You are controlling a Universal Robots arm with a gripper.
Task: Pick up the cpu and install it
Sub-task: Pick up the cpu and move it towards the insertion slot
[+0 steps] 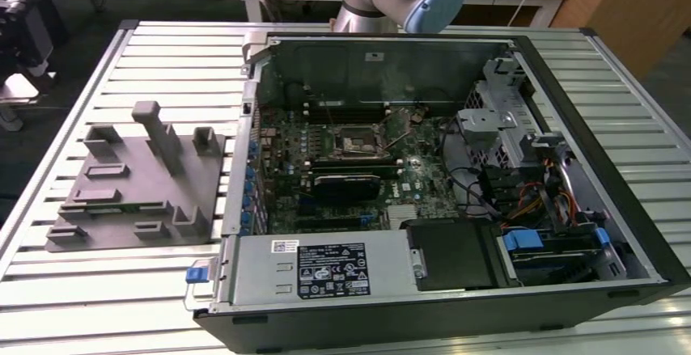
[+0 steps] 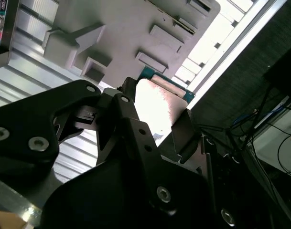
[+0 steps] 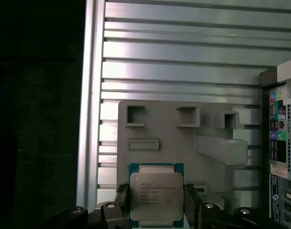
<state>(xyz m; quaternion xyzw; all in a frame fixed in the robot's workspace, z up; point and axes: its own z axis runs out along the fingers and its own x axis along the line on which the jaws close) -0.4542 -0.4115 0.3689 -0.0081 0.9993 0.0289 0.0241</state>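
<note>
I am pinching the cpu in the hand, over the grey tray beside the open computer case.

Tool pinches cpu by opposite edges, both fingers closed on it.

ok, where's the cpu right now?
In the first wrist view the cpu is clamped in the gripper, held up above the grey tray, with the computer case beside the tray.
</note>
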